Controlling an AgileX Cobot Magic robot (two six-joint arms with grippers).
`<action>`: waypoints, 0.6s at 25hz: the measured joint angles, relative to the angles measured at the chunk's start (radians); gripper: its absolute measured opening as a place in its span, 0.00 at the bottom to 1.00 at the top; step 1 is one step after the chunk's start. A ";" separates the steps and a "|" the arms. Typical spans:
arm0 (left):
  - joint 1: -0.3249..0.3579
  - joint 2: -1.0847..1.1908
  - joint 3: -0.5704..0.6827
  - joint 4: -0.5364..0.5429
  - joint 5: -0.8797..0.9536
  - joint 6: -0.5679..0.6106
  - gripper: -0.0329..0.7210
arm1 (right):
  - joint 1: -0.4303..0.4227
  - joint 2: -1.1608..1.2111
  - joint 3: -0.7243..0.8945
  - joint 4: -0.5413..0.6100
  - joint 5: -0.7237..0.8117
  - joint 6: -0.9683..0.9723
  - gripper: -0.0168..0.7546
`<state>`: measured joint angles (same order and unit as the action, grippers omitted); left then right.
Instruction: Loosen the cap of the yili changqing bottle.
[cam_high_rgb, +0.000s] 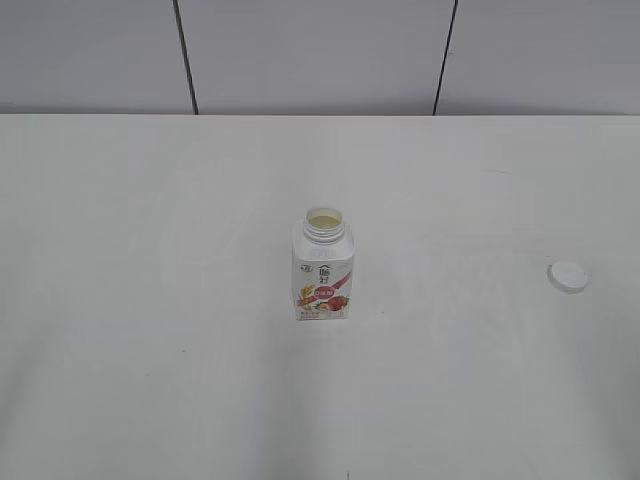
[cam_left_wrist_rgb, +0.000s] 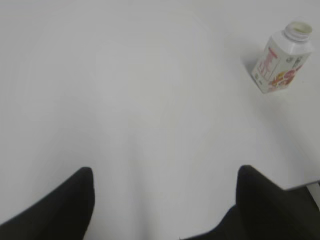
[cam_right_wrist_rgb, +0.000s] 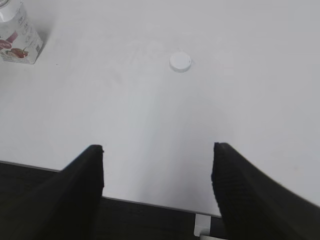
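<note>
White plastic squat yili changqing bottle (cam_high_rgb: 323, 270) stands mid-table with its neck open, and the small round white cap (cam_high_rgb: 568, 276) lies well apart to its right. Left gripper (cam_left_wrist_rgb: 165, 200) and right gripper (cam_right_wrist_rgb: 157, 185) both spread, holding nothing. Loosening looks done, nothing left but staying clear

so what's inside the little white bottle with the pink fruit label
The small squat white plastic bottle stands open; through its neck a pale yellowish surface shows near the top. The opaque walls hide how far down it goes. Its round white plastic cap lies apart on the white table.
</note>
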<state>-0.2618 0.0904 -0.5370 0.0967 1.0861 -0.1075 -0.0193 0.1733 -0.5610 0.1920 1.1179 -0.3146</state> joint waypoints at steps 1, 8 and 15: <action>0.000 -0.014 0.006 0.003 -0.014 0.001 0.75 | 0.000 -0.026 0.016 0.000 0.001 -0.002 0.72; 0.000 -0.063 0.014 0.010 -0.026 0.007 0.75 | 0.000 -0.179 0.042 -0.014 -0.006 0.005 0.72; 0.000 -0.095 0.017 -0.017 -0.028 0.007 0.75 | 0.000 -0.181 0.045 -0.025 -0.006 0.016 0.72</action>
<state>-0.2618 -0.0049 -0.5201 0.0798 1.0586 -0.1004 -0.0193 -0.0081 -0.5155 0.1671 1.1121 -0.2988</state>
